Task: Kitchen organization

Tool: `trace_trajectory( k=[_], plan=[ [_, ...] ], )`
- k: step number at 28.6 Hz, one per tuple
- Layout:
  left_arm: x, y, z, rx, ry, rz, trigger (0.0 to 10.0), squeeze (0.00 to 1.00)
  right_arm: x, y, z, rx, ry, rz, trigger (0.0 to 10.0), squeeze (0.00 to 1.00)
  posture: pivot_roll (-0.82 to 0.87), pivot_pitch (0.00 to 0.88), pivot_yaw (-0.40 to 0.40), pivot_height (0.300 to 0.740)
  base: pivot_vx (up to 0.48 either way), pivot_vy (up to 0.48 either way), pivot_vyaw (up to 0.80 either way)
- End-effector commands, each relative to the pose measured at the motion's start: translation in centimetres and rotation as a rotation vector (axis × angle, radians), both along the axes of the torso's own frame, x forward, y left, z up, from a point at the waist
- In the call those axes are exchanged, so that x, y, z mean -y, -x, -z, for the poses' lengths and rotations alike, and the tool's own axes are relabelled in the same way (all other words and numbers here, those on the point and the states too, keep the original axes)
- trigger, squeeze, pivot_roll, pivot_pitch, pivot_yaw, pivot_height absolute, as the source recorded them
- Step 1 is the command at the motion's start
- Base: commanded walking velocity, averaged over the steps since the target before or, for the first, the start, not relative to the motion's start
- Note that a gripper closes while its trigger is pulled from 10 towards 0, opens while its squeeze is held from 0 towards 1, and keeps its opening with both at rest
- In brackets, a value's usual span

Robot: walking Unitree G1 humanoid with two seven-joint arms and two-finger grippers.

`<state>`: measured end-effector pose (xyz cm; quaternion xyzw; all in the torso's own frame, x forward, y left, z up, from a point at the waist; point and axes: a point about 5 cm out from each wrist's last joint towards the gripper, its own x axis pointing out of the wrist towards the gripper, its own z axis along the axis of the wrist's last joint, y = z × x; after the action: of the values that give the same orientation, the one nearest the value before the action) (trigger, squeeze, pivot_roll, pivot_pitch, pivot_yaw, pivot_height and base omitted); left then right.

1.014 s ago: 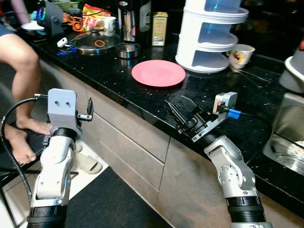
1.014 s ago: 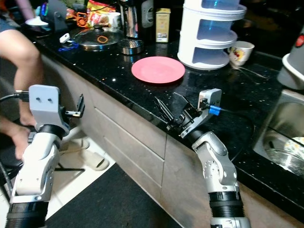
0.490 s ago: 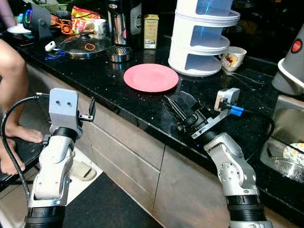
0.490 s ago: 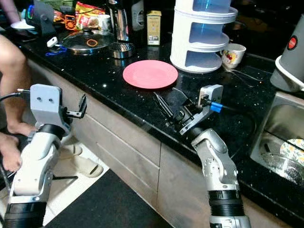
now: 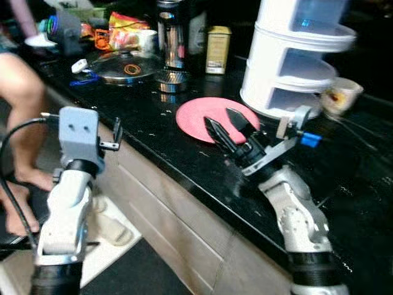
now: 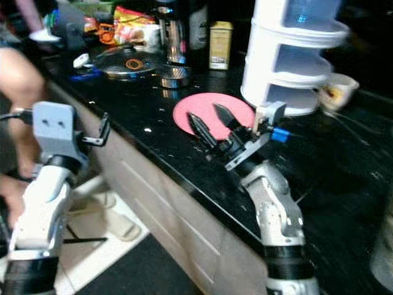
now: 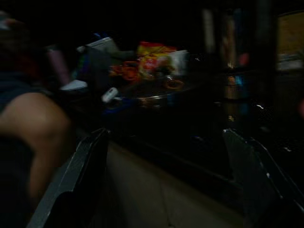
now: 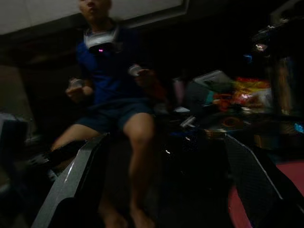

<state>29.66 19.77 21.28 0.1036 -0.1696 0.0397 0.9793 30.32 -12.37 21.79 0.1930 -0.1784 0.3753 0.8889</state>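
A pink plate (image 5: 206,114) lies flat on the black counter (image 5: 153,123), in front of a white tiered rack (image 5: 295,67). My right gripper (image 5: 226,126) is open and hovers over the plate's near edge, its fingers pointing toward the pot lid (image 5: 126,64), with nothing between them. The right wrist view shows its black fingers (image 8: 76,180) spread wide and a sliver of the plate (image 8: 237,209) beside one. My left gripper (image 5: 115,136) is open and empty, held just off the counter's front edge, above counter height. In the left wrist view its fingers (image 7: 80,180) frame the counter's edge.
A steel flask (image 5: 172,34), a yellow box (image 5: 218,40), snack bags (image 5: 126,27) and a mug (image 5: 341,98) stand at the back of the counter. A person (image 8: 114,90) sits at the left end, legs (image 5: 24,104) near my left arm. Slippers (image 5: 110,227) lie on the floor.
The view has shifted and is blurred. My right gripper has gone from the counter's front edge forward over the counter to the near edge of the pink plate. The left arm has moved at the same height and turned a little.
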Motion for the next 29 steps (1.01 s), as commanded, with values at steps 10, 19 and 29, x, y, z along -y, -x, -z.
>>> trace_trajectory(
  k=[10,19,29],
  plan=[
    [1.0,-0.1,0.2,-0.01,0.025,0.047,10.0,0.0,1.3,-0.4,0.2,-0.03,0.02,0.069,10.0,0.0,0.08,0.0,-0.041,0.74,0.027,0.0,0.0],
    [1.3,-0.2,0.4,-0.015,0.024,0.059,10.0,0.0,3.0,-2.1,-1.0,-0.031,0.213,0.315,10.0,0.0,0.08,0.0,-0.044,0.74,0.0,0.0,0.0],
    [1.6,-0.3,0.5,-0.02,0.023,0.07,10.0,0.0,5.7,-3.5,-2.4,0.0,0.421,0.606,10.0,0.0,0.07,0.0,-0.042,0.74,0.0,0.0,0.0]
  ],
)
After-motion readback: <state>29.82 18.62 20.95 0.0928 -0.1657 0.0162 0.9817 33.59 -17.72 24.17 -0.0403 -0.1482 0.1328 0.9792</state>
